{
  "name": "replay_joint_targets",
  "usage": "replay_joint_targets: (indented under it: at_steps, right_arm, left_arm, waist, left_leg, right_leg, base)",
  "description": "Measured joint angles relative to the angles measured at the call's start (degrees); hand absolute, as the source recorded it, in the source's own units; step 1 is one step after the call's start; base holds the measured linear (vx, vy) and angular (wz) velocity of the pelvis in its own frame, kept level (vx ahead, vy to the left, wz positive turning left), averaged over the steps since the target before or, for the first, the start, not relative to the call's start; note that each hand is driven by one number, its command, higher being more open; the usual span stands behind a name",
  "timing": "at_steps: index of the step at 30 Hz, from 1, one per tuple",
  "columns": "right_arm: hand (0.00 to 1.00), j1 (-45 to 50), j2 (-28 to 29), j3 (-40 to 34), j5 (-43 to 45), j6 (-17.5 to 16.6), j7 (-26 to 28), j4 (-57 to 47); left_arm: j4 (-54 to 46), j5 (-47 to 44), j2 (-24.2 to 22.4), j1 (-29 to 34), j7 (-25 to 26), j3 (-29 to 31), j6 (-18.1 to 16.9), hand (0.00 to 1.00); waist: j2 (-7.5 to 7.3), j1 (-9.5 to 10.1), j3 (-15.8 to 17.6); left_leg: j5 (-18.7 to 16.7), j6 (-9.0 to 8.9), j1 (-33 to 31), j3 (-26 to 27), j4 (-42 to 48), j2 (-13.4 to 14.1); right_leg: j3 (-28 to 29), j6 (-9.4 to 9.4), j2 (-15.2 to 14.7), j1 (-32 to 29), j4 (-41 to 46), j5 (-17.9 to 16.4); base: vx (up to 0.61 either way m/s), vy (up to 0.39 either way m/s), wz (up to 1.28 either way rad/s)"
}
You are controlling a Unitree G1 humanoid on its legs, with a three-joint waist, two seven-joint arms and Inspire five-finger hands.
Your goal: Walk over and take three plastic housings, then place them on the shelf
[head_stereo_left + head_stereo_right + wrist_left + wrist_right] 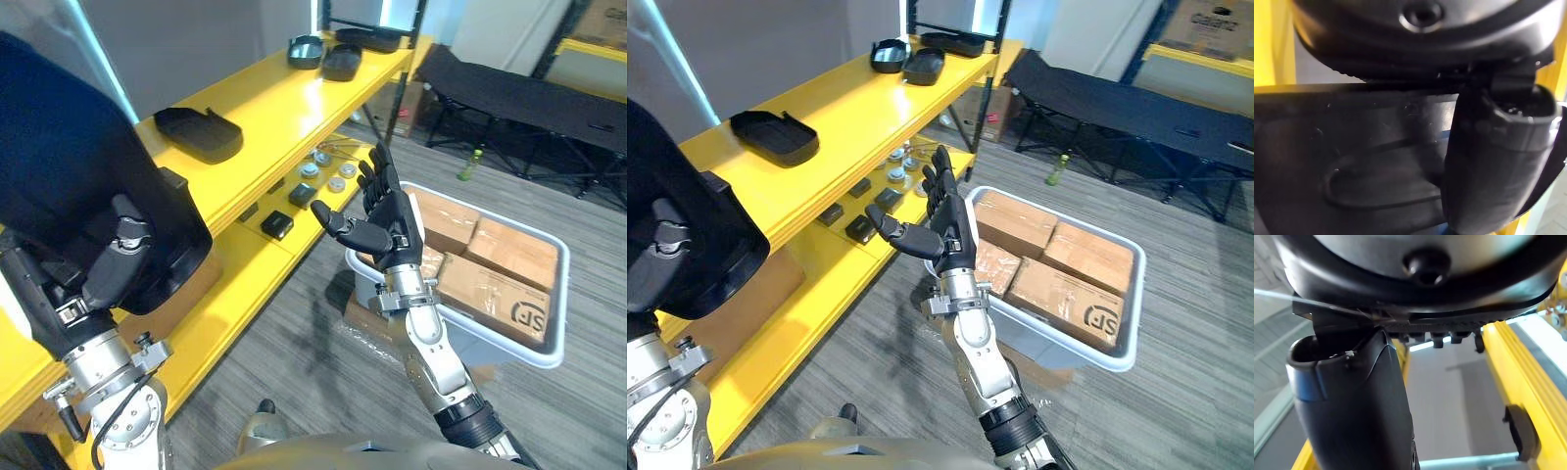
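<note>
My left hand [116,262] is shut on a large black plastic housing [69,166], held up close at the left, level with the yellow shelf's top board [274,108]. In the left wrist view the thumb [1498,161] presses on the housing's dark face [1352,161]. One black housing [199,132] lies on the top board, and three more [342,61] sit at its far end. My right hand [387,220] is raised in the middle, open, fingers straight and empty, between the shelf and a grey bin.
The grey bin [549,343] with cardboard boxes stands on the floor at the right. Small dark blocks [277,225] and round parts [328,174] lie on the lower shelf board. A black cot [529,98] and a green bottle [470,164] are behind.
</note>
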Motion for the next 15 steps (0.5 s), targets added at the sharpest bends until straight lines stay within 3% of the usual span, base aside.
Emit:
replay_joint_targets:
  at_steps: [3, 5, 7, 9, 10, 12, 15]
  right_arm:
    - [1.0, 0.0, 0.0, -0.3, -0.1, 1.3, 0.0, 0.0]
    - [1.0, 0.3, -0.2, -0.8, -2.6, 1.5, -0.2, 0.4]
    - [1.0, 0.1, 0.2, -0.3, -4.5, 1.5, 1.0, 0.5]
    - [1.0, 0.1, 0.2, 0.4, -4.4, 1.5, 1.4, 0.5]
    - [1.0, 0.1, 0.3, 0.5, -4.4, 1.5, 1.7, 0.5]
    - [1.0, 0.2, 0.3, 0.3, -4.3, 1.5, 2.0, 0.5]
    - [1.0, 0.6, 0.2, -0.3, -4.3, 1.5, 4.1, 0.5]
  left_arm:
    - [0.0, -2.8, 0.1, -0.2, -5.9, -2.3, -1.3, 0.0]
    - [0.0, -3.8, 0.1, -0.2, -10.7, -3.6, -3.0, 0.0]
    - [0.0, -8.4, 0.8, -0.5, -16.1, -3.7, -4.6, 0.0]
    - [0.0, -11.6, 1.2, -0.7, -18.8, -4.1, -5.2, 0.0]
    - [0.2, -15.3, 2.4, -1.6, -21.3, -5.4, -5.8, 0.0]
    - [0.6, -17.1, 3.7, -3.3, -23.9, -7.6, -6.1, 0.0]
    - [1.0, -17.8, 5.5, -5.0, -27.6, -10.9, -6.3, 0.0]
  waist:
    - [0.46, -0.54, 0.8]
    - [1.17, -0.19, 1.5]
    - [1.46, 1.05, 2.3]
    - [1.33, 1.01, 2.5]
    - [0.82, 0.48, 2.6]
    - [0.48, -0.36, 2.6]
    - [0.36, -0.65, 2.9]
  left_leg:
    - [2.1, 2.31, -2.7, 3.8, 0.2, -0.5]
    - [3.7, 2.61, -3.3, 5.2, 0.0, -0.9]
    - [3.9, 2.95, -4.2, 5.1, -0.1, -2.1]
    - [4.1, 3.36, -4.5, 4.9, -0.5, -2.4]
    - [4.9, 4.27, -5.0, 4.8, -1.2, -2.9]
    - [7.1, 4.95, -5.0, 4.8, -2.9, -3.4]
    - [9.0, 4.52, -5.0, 4.7, -4.0, -3.5]
  right_leg:
    - [-6.0, 0.66, -1.0, 1.4, 2.0, -1.5]
    - [-9.1, 0.73, -1.7, 2.4, 3.5, -2.3]
    - [-9.1, -0.13, -3.4, 1.7, 6.6, -4.3]
    - [-8.3, -1.67, -4.2, 0.6, 9.2, -6.3]
    - [-3.8, -2.12, -4.2, -1.6, 12.2, -9.3]
    - [-2.5, -2.04, -4.4, -2.5, 13.9, -10.4]
    - [-2.4, -0.62, -4.4, -2.9, 13.9, -9.5]
  base:
    - [-0.04, 0.03, 1.2]
    - [-0.05, 0.084, 1.03]
    - [-0.04, 0.111, 0.42]
    - [-0.07, 0.067, 0.3]
    - [-0.1, 0.03, 0.44]
    - [-0.08, -0.014, 0.46]
    - [-0.04, -0.008, 0.11]
